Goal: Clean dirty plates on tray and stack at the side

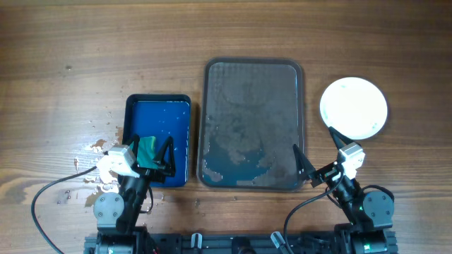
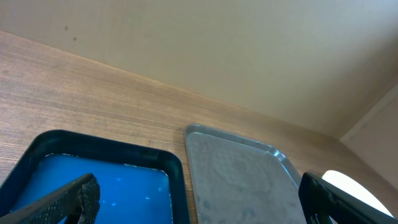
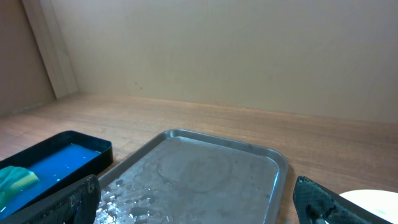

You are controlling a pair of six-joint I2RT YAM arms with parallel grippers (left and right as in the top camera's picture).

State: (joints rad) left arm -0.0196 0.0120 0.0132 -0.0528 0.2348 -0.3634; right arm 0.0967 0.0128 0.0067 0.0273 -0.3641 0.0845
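The grey tray [image 1: 253, 123] lies in the middle of the table with nothing on it but wet smears near its front. White plates [image 1: 354, 107] sit as one round pile to the right of the tray, looking clean on top; I cannot tell how many. My left gripper [image 1: 150, 156] is open over the front of the blue tray, empty. My right gripper [image 1: 319, 152] is open and empty at the grey tray's front right corner. The grey tray also shows in the left wrist view [image 2: 242, 180] and the right wrist view [image 3: 205, 174], between the open jaws [image 2: 199, 208] [image 3: 193, 208].
A smaller deep-blue tray [image 1: 157, 113] with blue liquid stands left of the grey tray, a green sponge [image 1: 147, 149] at its front. Pale crumbs and splashes [image 1: 95, 148] lie on the wood left of it. The plate's edge shows at the right in the wrist views [image 2: 354, 186] [image 3: 373, 200].
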